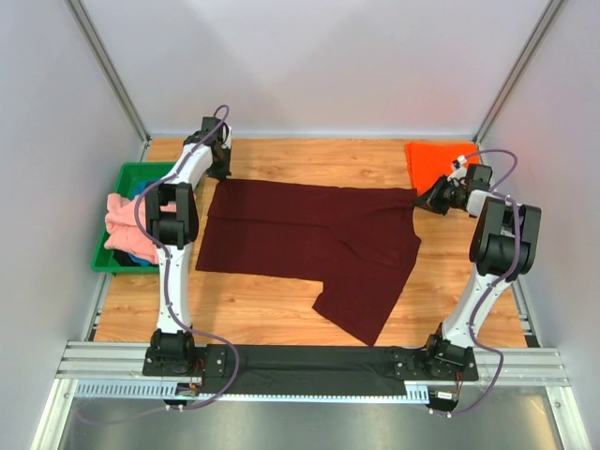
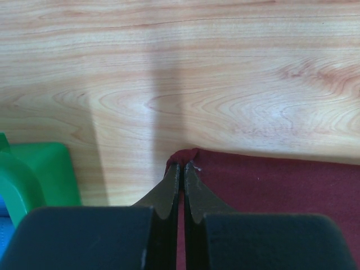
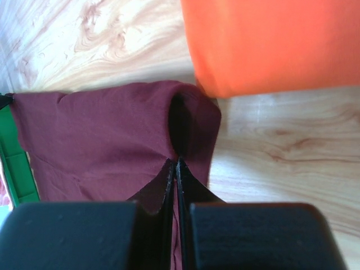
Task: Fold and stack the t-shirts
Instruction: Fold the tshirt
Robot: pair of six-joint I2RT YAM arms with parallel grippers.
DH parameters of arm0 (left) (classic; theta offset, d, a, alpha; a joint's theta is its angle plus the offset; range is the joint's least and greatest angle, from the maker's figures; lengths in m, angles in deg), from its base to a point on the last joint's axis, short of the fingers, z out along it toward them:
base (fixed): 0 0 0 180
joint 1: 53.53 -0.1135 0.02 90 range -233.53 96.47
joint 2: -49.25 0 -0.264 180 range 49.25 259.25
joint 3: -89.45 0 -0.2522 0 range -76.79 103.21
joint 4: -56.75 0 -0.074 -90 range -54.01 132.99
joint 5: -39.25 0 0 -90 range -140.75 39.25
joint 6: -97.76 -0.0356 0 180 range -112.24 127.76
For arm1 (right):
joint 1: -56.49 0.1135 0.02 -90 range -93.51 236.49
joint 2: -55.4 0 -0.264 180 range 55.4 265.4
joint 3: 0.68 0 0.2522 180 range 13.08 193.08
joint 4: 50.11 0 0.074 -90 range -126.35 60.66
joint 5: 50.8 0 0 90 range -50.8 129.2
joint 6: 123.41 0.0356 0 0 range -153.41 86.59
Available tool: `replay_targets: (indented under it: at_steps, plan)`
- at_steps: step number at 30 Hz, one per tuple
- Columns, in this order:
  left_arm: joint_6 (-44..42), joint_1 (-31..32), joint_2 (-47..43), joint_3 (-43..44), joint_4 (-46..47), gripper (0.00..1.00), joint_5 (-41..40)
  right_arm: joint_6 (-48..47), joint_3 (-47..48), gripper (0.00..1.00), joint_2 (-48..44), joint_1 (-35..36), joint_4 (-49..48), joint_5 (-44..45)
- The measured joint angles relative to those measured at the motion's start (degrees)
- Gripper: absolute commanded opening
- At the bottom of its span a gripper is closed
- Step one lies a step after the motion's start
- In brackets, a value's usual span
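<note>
The maroon t-shirt point(image 1: 309, 242) lies spread across the middle of the frame on the bench point(image 1: 281, 309), with one part flopping toward the lower right. Both corners of its upper edge are pinched. The left fingers point(image 2: 172, 180) are closed on the corner at the cloth's upper left, near the green tray point(image 1: 131, 172). The right fingers point(image 3: 167, 175) are closed on a bunched, rolled-over corner at the right, just short of the orange t-shirt point(image 1: 433, 159) in the upper right. A salmon-pink t-shirt point(image 1: 120, 217) sits in the tray at the left.

The step in hand looks like straightening this upper edge, then letting it go. Doing it well means drawing both corners apart and level, keeping the edge taut between them so the cloth does not sag. The edge should end up straight. The left bite looks thin and could slip, so pull gently. The right side should move only a little, so it does not drag the orange shirt.
</note>
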Motion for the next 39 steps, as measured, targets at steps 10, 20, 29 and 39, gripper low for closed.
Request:
replay_targets:
  at_steps: [10, 20, 29, 39]
  plan:
    - [1.33, 0.0, 0.02, 1.05, -0.94, 0.0, 0.13, 3.98, -1.2, 0.0, 0.0, 0.11, 0.04, 2.75]
    - [2.29, -0.02, 0.24, 2.16, -1.49, 0.0, 0.55, 11.13, -3.85, 0.0, 0.0, 0.15, -0.63, 6.14]
    - [3.32, -0.02, 0.44, 4.07, -2.05, 0.43, 0.5, 11.3, -2.6, 0.35, -0.96, 1.25, 1.46, 9.27]
    - [8.07, 0.35, -12.61, -3.8, -1.2, 0.5, 3.82, 6.78, -0.28, 0.31, -14.12, 7.93, 21.4, 28.17]
